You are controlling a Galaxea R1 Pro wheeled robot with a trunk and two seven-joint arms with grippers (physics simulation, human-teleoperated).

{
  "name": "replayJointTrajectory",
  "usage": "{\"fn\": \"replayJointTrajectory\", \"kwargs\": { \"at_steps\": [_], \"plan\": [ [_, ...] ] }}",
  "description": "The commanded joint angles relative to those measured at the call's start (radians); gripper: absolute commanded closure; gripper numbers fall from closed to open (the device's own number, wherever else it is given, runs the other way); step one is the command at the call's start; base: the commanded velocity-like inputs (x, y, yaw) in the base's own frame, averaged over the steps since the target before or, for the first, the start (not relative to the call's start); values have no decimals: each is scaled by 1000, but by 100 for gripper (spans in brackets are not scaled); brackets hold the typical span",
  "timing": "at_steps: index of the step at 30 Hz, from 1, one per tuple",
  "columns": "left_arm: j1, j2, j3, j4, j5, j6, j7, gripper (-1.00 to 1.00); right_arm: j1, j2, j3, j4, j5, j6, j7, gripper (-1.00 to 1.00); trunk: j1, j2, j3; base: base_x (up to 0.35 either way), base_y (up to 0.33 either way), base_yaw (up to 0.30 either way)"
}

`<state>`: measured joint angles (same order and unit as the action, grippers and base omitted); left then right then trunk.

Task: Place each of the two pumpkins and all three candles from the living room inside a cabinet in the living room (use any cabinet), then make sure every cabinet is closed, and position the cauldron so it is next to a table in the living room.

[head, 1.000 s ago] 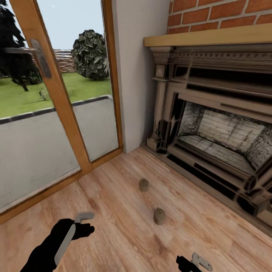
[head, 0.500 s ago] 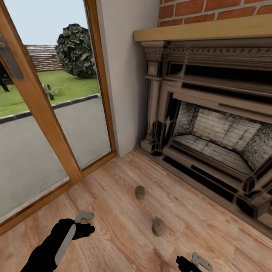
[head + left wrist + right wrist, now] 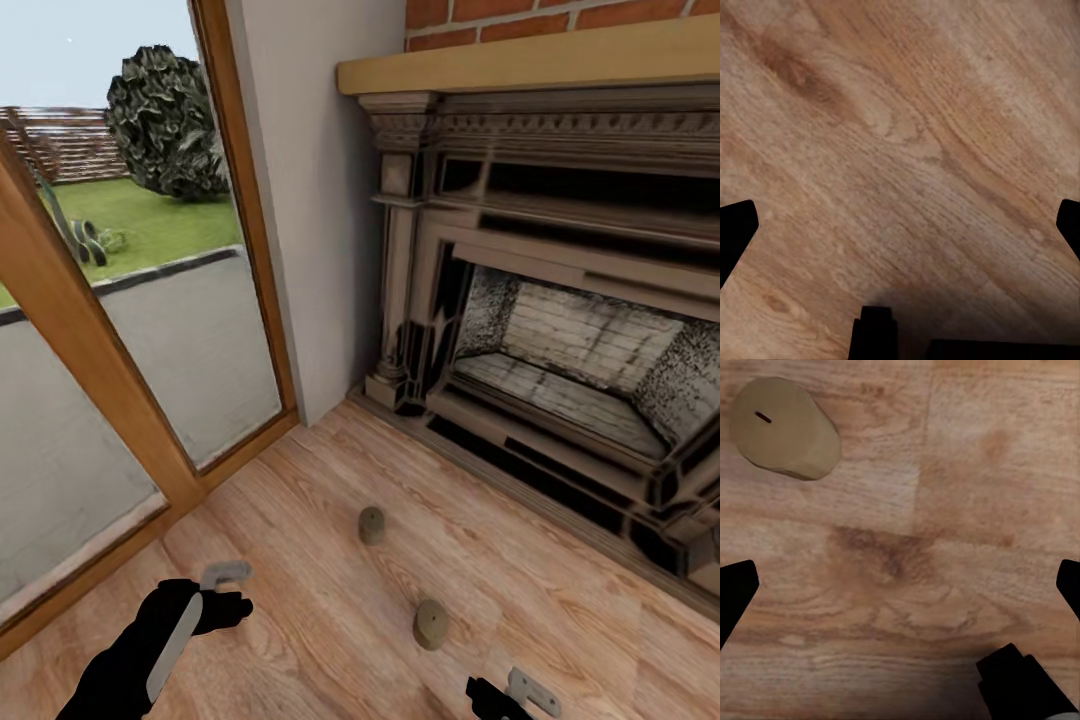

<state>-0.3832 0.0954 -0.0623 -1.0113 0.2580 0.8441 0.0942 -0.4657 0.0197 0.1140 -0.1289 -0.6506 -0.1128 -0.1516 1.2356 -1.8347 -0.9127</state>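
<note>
Two short tan candles stand on the wood floor in front of the fireplace, one (image 3: 372, 524) farther off and one (image 3: 431, 623) nearer. The nearer candle (image 3: 784, 427) also appears in the right wrist view, seen from above with a dark wick slot. My left gripper (image 3: 238, 590) hangs open over bare floor, left of both candles. My right gripper (image 3: 512, 693) is open at the picture's bottom edge, just right of the nearer candle. Nothing is between the fingers of either the left gripper (image 3: 900, 225) or the right gripper (image 3: 900, 585). The pumpkins, cabinet, cauldron and table are out of view.
A dark carved fireplace (image 3: 560, 380) with a wooden mantel (image 3: 530, 65) fills the right side. A glass door in a wooden frame (image 3: 90, 350) stands at the left, with a white wall section (image 3: 320, 220) between them. Wood floor (image 3: 300, 640) stretches in front.
The camera has shifted, so the door and fireplace slid leftward in the picture and the candles sit lower. Both arms hold the same pose in the view.
</note>
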Motion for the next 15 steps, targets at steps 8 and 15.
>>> {"fn": "replayJointTrajectory", "kwargs": {
  "at_steps": [8, 15],
  "plan": [
    [0, 1, -4, 0, 10, 3, 10, -100, -1, 0, 10, 0, -9, -4, -5, -100, 0, 0, -12, 177, 265, -132],
    [0, 1, -4, 0, 10, 3, 10, -100, -1, 0, 10, 0, -9, -4, -5, -100, 0, 0, -22, 227, 257, -121]
  ]
}}
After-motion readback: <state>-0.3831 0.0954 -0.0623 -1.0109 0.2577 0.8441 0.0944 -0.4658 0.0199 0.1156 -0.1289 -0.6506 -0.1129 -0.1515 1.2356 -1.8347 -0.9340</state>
